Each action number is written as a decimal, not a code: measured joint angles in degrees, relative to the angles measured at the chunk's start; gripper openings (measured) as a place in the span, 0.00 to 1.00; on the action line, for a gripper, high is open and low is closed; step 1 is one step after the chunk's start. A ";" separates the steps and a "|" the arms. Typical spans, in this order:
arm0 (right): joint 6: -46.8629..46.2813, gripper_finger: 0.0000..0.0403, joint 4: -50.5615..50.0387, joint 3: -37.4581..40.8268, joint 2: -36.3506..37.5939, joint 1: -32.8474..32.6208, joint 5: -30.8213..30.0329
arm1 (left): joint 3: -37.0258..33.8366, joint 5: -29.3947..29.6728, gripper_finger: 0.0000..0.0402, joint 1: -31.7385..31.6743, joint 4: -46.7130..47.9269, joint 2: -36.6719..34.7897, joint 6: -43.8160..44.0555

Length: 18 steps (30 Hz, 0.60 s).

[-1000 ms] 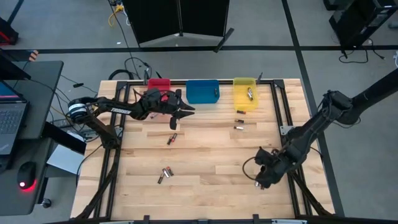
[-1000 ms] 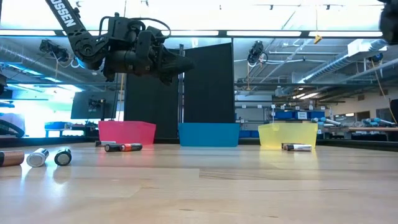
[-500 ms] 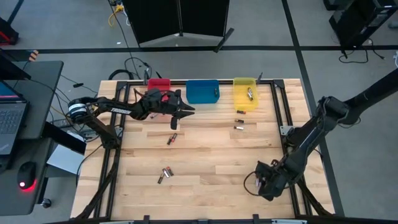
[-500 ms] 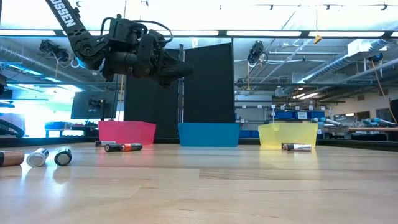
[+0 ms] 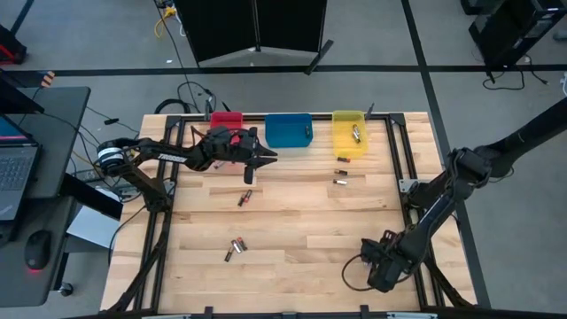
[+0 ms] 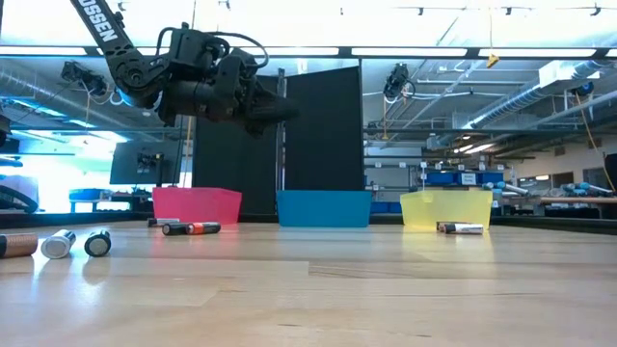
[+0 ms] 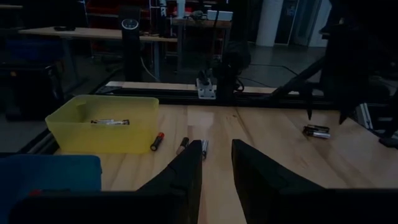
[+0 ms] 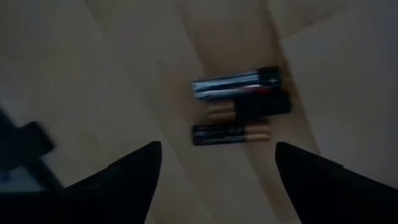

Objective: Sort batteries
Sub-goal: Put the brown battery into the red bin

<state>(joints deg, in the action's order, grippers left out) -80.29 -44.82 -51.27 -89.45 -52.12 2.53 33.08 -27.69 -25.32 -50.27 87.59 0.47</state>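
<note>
Batteries lie scattered on the wooden table: one [image 5: 245, 197] left of the middle, a small group [image 5: 235, 249] near the front left, three [image 5: 341, 180] in front of the yellow bin [image 5: 349, 133], and one [image 7: 109, 122] inside that bin. My left gripper [image 5: 268, 157] hangs in the air in front of the red bin [image 5: 227, 118] and the blue bin [image 5: 289, 129], open by a narrow gap and empty. My right gripper [image 5: 374, 266] is wide open and empty at the front right. Three batteries [image 8: 239, 115] lie side by side ahead of it.
The three bins stand in a row along the far edge. Black frame rails [image 5: 400, 177] run along the table's sides. A desk with a laptop [image 5: 18, 168] stands off the table's left side. Bare wood lies between the battery groups in the middle.
My right gripper has moved toward the table's near edge and opened wide; it is empty. My left arm has kept nearly still above the table.
</note>
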 joint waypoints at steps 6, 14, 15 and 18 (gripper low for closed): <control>0.13 0.86 -1.17 -0.30 -2.43 -1.72 -0.04 | 0.00 0.05 0.23 0.00 1.03 0.00 0.00; 0.56 0.87 -2.01 -0.33 -3.53 -2.55 -3.13 | 0.00 0.09 0.23 0.00 1.17 0.00 0.00; 0.52 0.87 -2.05 -0.33 -3.64 -2.55 -3.43 | -0.01 0.10 0.23 0.00 1.23 0.00 0.00; 0.87 0.87 -1.90 -0.30 -4.15 -2.53 -3.60 | -0.02 0.13 0.23 0.00 1.69 0.00 -0.06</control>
<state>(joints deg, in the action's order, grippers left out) -79.42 -46.72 -51.57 -93.60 -54.65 -1.07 33.06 -27.56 -25.32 -48.58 87.59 0.41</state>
